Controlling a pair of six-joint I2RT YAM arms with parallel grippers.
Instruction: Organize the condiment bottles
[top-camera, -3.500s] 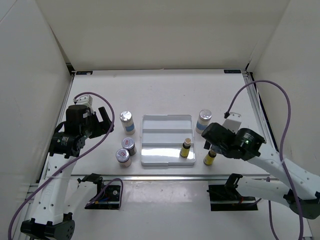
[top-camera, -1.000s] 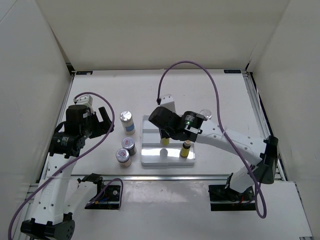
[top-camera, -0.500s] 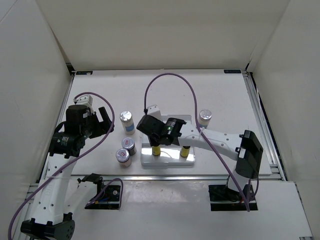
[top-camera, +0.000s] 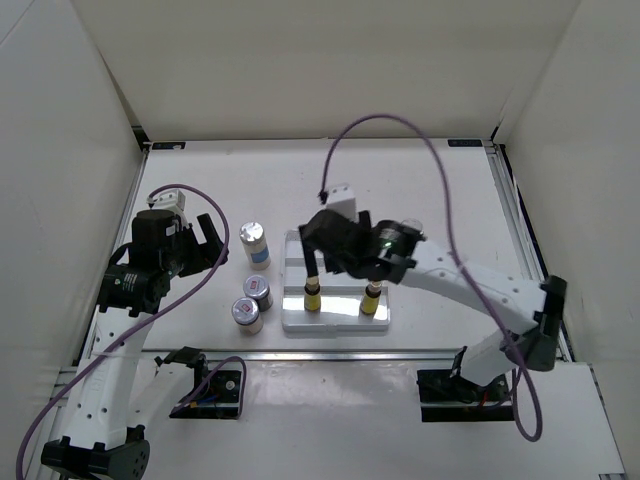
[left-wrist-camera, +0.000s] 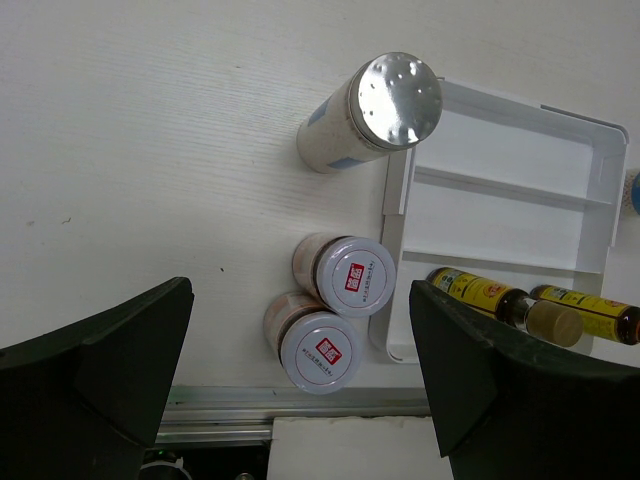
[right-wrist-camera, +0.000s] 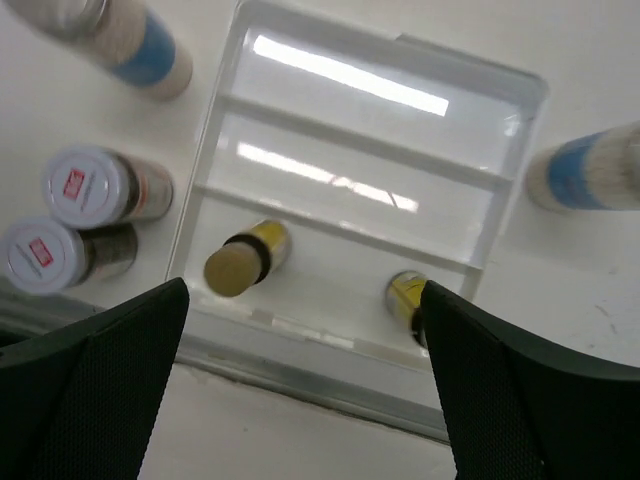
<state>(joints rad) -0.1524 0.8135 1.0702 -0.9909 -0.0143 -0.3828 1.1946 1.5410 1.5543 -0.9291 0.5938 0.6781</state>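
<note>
Partly sorted: two bottles racked, four jars outside

Two of the six condiment bottles are judged to be placed. The first yellow bottle (top-camera: 312, 297) and the second yellow bottle (top-camera: 373, 298) are seen standing in the nearest step of the white stepped tray (top-camera: 340, 320). One is set toward the tray's left end and the other toward its right end, well apart. The tray's two farther steps are seen unoccupied.

Four shaker jars are found on the surface (top-camera: 350, 180) outside the tray. The blue-labelled shaker jar (top-camera: 254, 244) is placed just beside the tray's far left corner. The first red-labelled jar (left-wrist-camera: 350, 277) and the second red-labelled jar (left-wrist-camera: 320, 347) are grouped just beside the tray's near left corner; whether they touch cannot be told. The fourth jar (right-wrist-camera: 590, 170) is placed just off the tray's far right corner and is largely hidden by the arm in the top view. About two thirds of the work is therefore judged outstanding.

The right end effector (right-wrist-camera: 305, 295) is held above the tray's nearest step with its fingers spread wide and nothing grasped. The first yellow bottle is framed between them, and contact with neither finger is visible. The left end effector (left-wrist-camera: 300, 290) is raised to the left of the tray and aimed toward the three jars there. It is likewise spread wide and empty.
</note>
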